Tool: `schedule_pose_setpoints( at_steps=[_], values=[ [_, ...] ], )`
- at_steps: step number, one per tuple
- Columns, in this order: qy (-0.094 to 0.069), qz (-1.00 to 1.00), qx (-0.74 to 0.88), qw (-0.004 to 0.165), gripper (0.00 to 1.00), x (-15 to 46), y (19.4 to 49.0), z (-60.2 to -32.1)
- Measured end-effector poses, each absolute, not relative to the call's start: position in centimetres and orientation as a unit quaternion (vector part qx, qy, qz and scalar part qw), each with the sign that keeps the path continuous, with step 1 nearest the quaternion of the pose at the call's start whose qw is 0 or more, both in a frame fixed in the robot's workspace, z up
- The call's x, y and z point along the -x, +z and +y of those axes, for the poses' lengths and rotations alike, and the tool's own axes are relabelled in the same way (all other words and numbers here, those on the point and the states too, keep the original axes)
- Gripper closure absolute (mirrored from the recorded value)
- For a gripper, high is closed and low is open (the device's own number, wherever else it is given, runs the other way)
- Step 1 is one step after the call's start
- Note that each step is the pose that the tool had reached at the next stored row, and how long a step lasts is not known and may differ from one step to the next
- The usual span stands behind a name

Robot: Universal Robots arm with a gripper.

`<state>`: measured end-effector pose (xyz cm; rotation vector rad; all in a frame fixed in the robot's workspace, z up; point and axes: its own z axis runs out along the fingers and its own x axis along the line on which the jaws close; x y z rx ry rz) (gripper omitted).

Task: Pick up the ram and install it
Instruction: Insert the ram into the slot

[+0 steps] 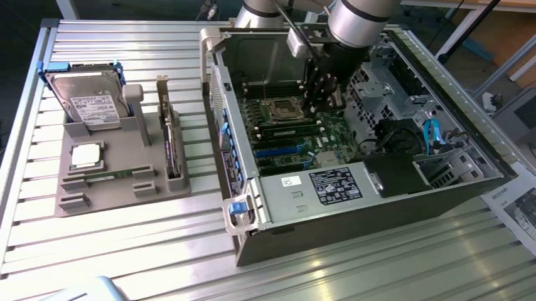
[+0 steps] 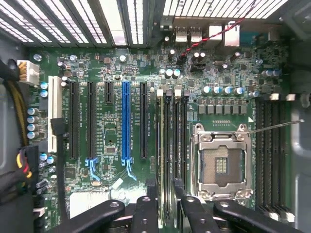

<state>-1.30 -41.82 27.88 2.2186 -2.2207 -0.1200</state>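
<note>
Your arm (image 1: 360, 22) comes in from the far edge of the worktop (image 1: 125, 251) and drops steeply into the open computer case (image 1: 469, 182). The wrist points straight down, so the pincer (image 1: 322, 94) hangs over the motherboard (image 1: 293, 135), just beside the processor socket (image 1: 279, 108).

The exterior view gives you what the wrist camera cannot. The front slot of the grey holder (image 1: 125, 197) at the exterior view's left is empty; the ram stands in a memory slot on the motherboard. It sits inside the case, right at the pincer. The same holder carries the hard drive (image 1: 90, 100), the square processor chip (image 1: 86, 155) and the upright expansion card (image 1: 172, 150).

The wrist view gives you the close look down. There the pincer (image 2: 165, 187) sits above the bank of long memory slots (image 2: 170, 126), which runs between the blue card slot (image 2: 126, 121) and the open, bare processor socket (image 2: 222, 162).

You can see the black fingers (image 2: 147, 208) standing apart, partway open, one on either side of a memory slot. The ram standing in the slot shows through the gap between them. Nothing is clamped there that you can make out, and whether the tips touch the board cannot be told.
</note>
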Motion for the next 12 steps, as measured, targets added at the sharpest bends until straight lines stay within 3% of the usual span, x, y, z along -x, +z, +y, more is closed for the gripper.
schedule_pose_setpoints(
  at_steps=[12],
  values=[
    [-0.038, -0.707, -0.706, 0.0, 0.74, 1.3, 32.7, -41.8]
  ],
)
